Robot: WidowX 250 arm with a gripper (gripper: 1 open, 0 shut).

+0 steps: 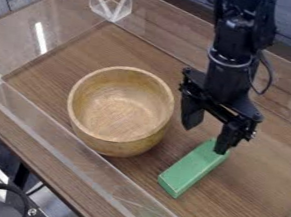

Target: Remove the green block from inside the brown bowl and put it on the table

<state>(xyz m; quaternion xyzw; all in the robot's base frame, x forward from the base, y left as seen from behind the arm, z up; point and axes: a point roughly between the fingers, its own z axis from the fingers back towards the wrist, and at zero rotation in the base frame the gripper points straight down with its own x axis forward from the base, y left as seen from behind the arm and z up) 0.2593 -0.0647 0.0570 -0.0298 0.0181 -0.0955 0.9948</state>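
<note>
The green block (192,170) lies flat on the table (102,49), just right of the brown bowl (121,109), which is empty inside. My gripper (207,132) points straight down over the block's far end, open, with one finger on each side above that end. Nothing is held between the fingers (226,137). The black arm rises from the gripper toward the top of the view.
Clear acrylic walls (22,42) edge the tabletop on all sides. A small clear bracket (111,3) sits at the back corner. Bare wood surface stretches behind the bowl and to the right of the block.
</note>
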